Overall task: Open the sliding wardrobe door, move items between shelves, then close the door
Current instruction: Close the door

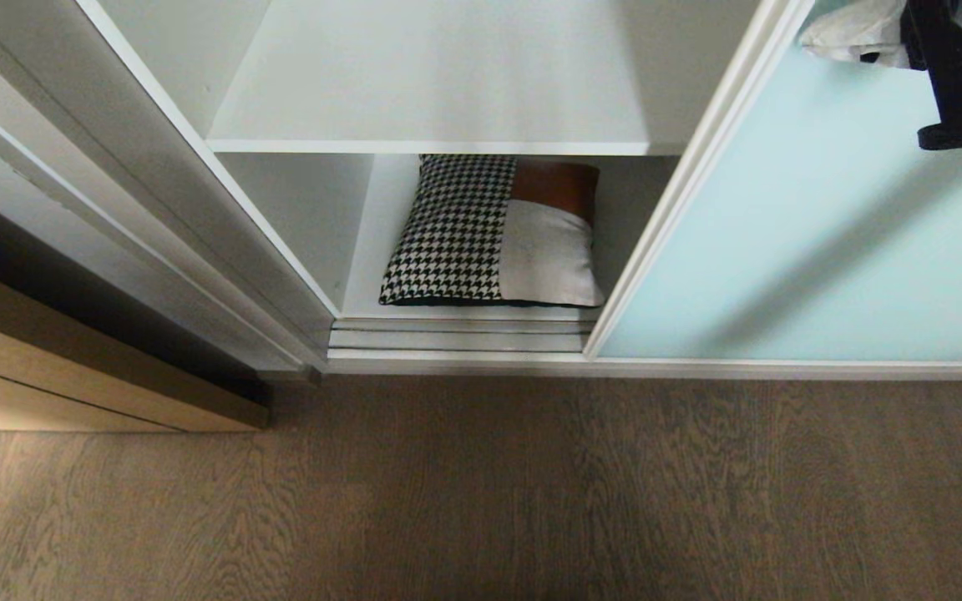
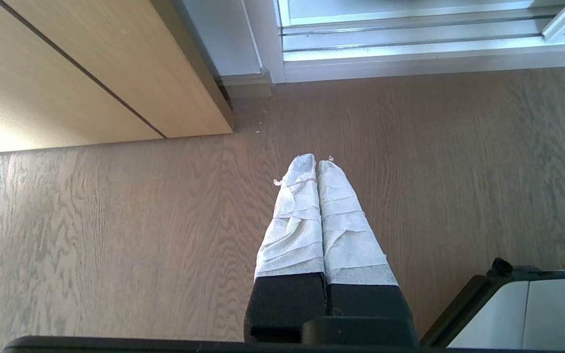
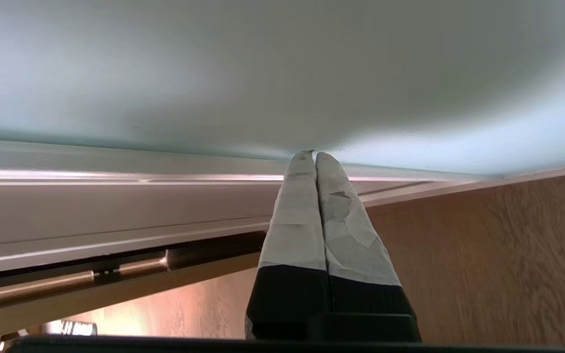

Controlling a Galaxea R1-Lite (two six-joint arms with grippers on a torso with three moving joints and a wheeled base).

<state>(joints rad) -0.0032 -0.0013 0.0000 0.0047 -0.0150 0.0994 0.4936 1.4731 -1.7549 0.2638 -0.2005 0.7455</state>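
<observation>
One cushion (image 1: 493, 232) lies flat on the lower shelf (image 1: 372, 250), under the bare upper shelf (image 1: 448, 92); the compartment stands open. Door (image 1: 823, 234) sits slid to the right, its white frame edge just beside the cushion.

Cushion: rectangular, houndstooth weave on one part, plain grey-beige cloth on the other, a brown strip at the far end, dark edge along the near side. Judged soft, light and compressible; it should sag if lifted by one corner. Best hold is probably a pinch on the near edge or a corner seam.

Shelves: smooth white boards, likely low friction, so it may slide when pushed.

Door: frosted aqua glass, stiff, smooth; push on the frame rather than the pane.

Right gripper (image 3: 310, 154): taped fingers pressed together, empty, tips close to the glass. Left gripper (image 2: 317, 159): clenched, empty, pointing at the wood floor (image 2: 115, 235).
</observation>
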